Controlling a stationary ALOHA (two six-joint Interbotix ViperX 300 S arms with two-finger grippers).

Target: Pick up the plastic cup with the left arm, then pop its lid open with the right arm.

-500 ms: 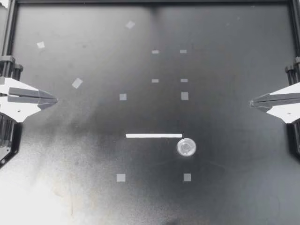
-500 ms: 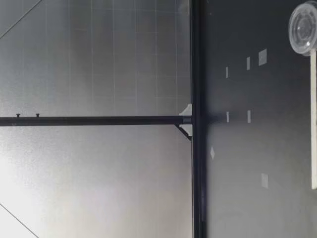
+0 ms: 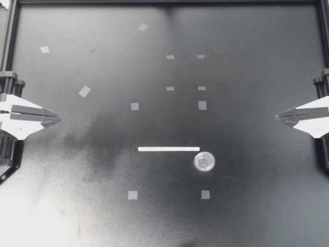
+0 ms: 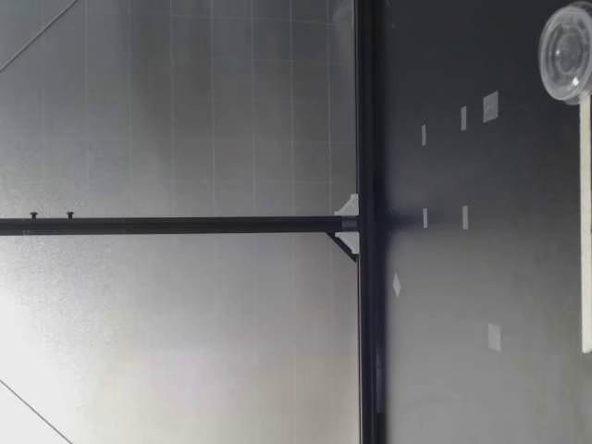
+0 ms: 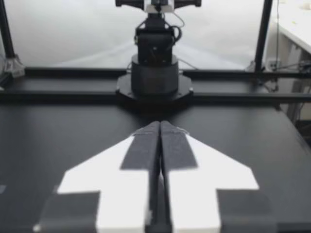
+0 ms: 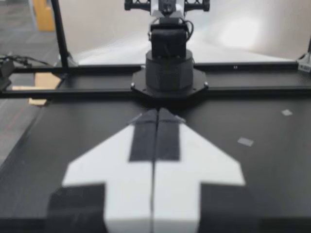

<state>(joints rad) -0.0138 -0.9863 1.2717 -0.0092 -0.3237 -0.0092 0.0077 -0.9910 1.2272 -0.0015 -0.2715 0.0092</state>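
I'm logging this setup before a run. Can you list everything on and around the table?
table: one, black, edged by black rails, under everything.
white strip: one, white, lying flat near the table's middle.
clear round container: one, see-through, close beside the strip's end on the right arm's side.
tape marks: eleven, pale grey, stuck flat and scattered over the table.
left hand: one, white with dark pads, shut and empty, at the table's left edge.
right hand: one, same colours, shut and empty, at the table's right edge.
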